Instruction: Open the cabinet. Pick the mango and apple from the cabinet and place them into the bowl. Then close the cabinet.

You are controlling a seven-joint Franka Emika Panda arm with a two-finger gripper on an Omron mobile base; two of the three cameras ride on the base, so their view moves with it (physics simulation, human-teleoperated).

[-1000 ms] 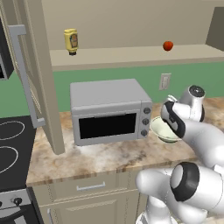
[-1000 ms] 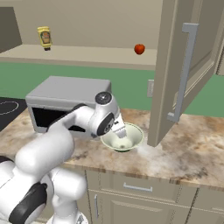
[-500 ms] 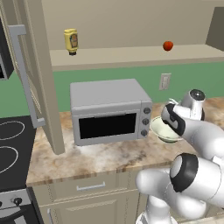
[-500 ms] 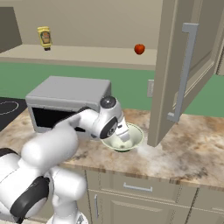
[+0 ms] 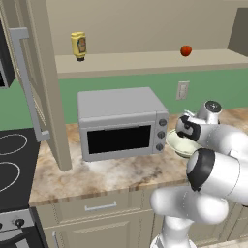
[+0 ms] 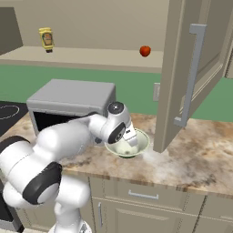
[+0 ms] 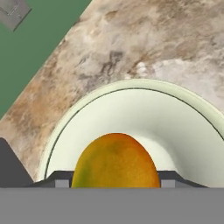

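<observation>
**Mango over the bowl, release not yet made**

In the hand view the oval yellow-orange mango (image 7: pixel 114 161) sits between the two dark fingers (image 7: pixel 59 179), which are clamped on its sides. Just beyond the fingers, the round pale cream-white bowl (image 7: pixel 183 127) curves around the fruit, resting on the mottled brown stone counter (image 7: pixel 144 39). The fruit looks to be low inside the bowl's rim, though whether it touches the bottom cannot be told.

Over the last second the white arm has eased a little lower and closer into the bowl, while the fingers have stayed at the same spread. In the right base view the gripper (image 6: pixel 129 139) dips into the bowl (image 6: pixel 142 146) beside the grey microwave (image 6: pixel 68 98). This reads as the end of the mango's placement: the next move is probably to part the fingers and let it settle.

Well above and beyond the fingers, the small round red-orange apple (image 6: pixel 144 51) waits on the shelf of the beige wall cabinet (image 6: pixel 191 73), whose panelled doors stand open. A yellow squeeze bottle (image 6: pixel 45 38) stands far along the same shelf. The apple and the closing remain to do.
</observation>
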